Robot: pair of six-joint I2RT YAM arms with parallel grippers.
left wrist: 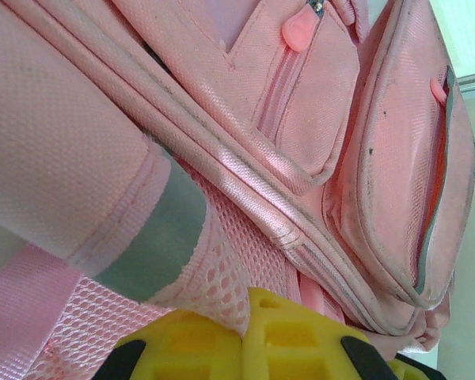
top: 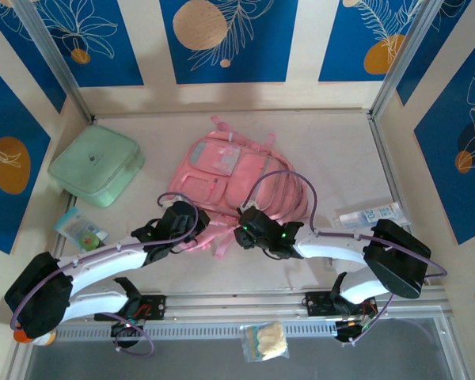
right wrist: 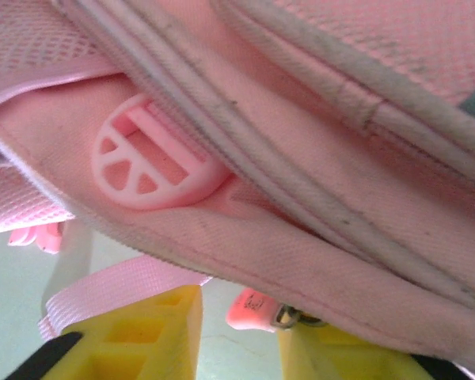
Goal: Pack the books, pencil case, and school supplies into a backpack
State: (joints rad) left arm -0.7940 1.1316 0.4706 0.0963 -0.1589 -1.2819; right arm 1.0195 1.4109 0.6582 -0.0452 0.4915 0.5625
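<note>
The left tool is seen at the bottom of its wrist view with the yellow fingers brought together. Their tips are pressed against the pink mesh of the backpack, and whether any fabric is pinched between them cannot be told. The right tool is held with its fingers apart, and a pink zipper pull is seen in the gap, close to the right-hand finger. In the top view both arms are bent with elbows pushed out toward the lower corners of the frame. The forearms are angled inward, so that both wrists are brought to the lower edge of the backpack. The backpack is laid flat at the centre of the table. A mint green pouch is set apart at the upper left.
</note>
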